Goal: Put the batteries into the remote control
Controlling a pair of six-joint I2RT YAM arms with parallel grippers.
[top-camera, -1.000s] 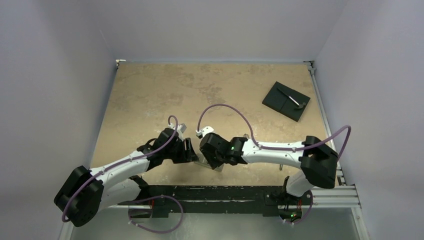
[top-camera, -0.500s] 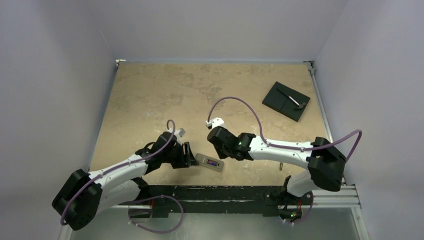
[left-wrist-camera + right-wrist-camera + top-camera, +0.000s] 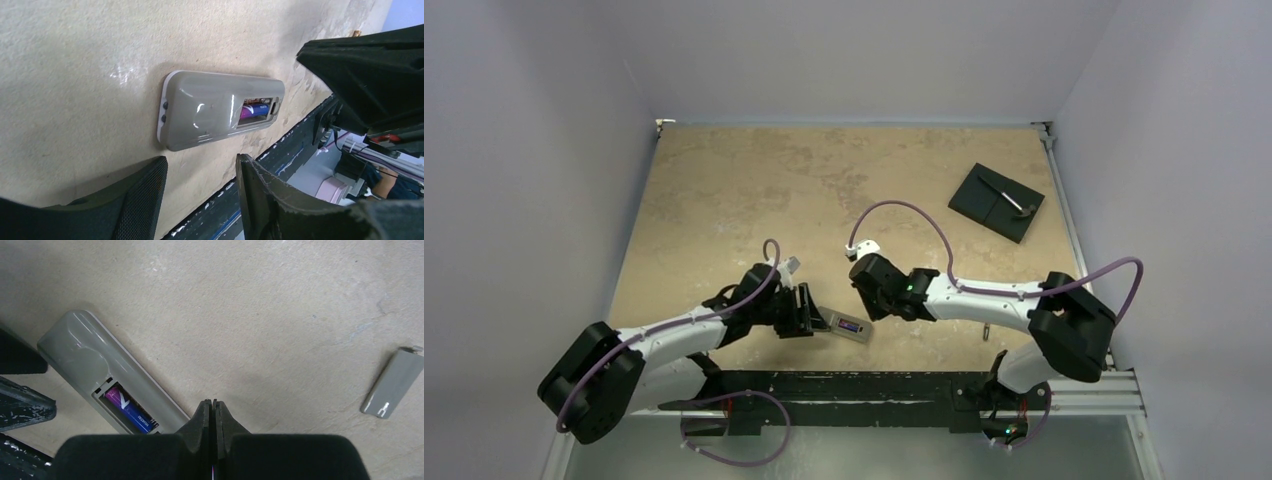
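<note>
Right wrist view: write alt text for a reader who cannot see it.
The remote control lies grey back up on the tan table, its open compartment showing a purple-blue battery. The right gripper, shut and empty, sits just beside it; a narrow grey cover strip lies apart at the right.

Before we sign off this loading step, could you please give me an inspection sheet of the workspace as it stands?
Surface: beige mottled table, no spills seen.
Job's things: remote control lies back up with its compartment uncovered; one purple-blue battery sits inside; I cannot tell if there is a second.
Clutter: grey cover strip lies apart from the remote; black square plate at far right.
Grippers: left gripper open, by the remote's end, empty; right gripper shut, empty.
Cables: purple cables loop over both arms, clear of the remote.
Surroundings: plain walls; a person partly seen beyond the table edge.
</note>
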